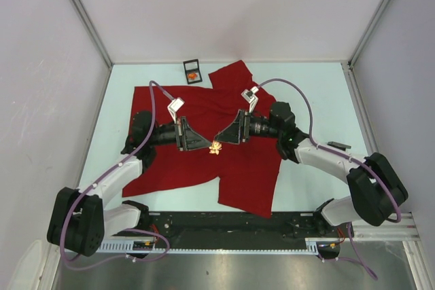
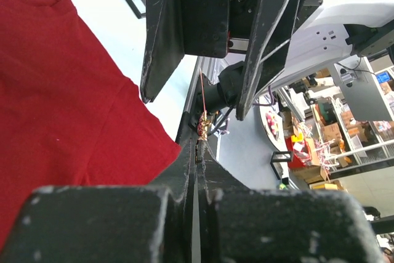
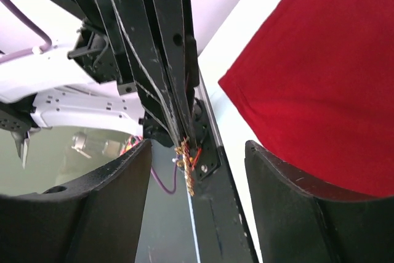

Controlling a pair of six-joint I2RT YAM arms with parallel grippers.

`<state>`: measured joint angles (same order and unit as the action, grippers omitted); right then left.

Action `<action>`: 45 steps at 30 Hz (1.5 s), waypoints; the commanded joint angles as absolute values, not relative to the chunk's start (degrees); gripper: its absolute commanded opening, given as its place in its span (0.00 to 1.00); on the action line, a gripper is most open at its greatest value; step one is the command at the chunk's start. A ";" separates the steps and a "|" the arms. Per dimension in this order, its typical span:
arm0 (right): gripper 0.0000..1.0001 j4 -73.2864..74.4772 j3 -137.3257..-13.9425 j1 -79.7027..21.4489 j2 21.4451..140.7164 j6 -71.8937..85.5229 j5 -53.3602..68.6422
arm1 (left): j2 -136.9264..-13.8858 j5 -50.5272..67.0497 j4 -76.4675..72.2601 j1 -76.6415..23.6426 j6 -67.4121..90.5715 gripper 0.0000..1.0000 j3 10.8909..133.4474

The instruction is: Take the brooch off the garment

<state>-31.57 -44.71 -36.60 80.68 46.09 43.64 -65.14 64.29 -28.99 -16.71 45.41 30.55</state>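
The garment (image 1: 245, 174) is a red T-shirt spread flat on the table, also seen in the left wrist view (image 2: 61, 103) and the right wrist view (image 3: 326, 72). The brooch (image 1: 215, 148), small and golden, is held above the cloth. My left gripper (image 1: 208, 145) is shut on it. In its own view the brooch (image 2: 203, 126) sticks out of the closed fingertips (image 2: 198, 146). My right gripper (image 1: 221, 136) faces it tip to tip and is open. Its fingers stand wide on either side of the brooch (image 3: 186, 167) without touching it.
A small black box (image 1: 192, 70) with something orange inside lies at the shirt's far edge. A small dark object (image 1: 338, 145) lies on the table to the right. Pale walls enclose the table on three sides.
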 commanded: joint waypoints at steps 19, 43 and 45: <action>0.61 -23.81 -55.11 -46.41 76.83 44.03 42.54 | -66.62 56.00 -27.77 -15.38 50.19 0.00 33.57; 0.71 -26.45 -54.67 -37.88 80.68 48.51 34.88 | -66.36 58.54 -32.26 -15.29 48.60 0.00 32.69; 0.68 -28.20 -54.67 -38.23 81.21 49.74 35.59 | -66.97 58.53 -31.99 -15.29 48.95 0.00 33.05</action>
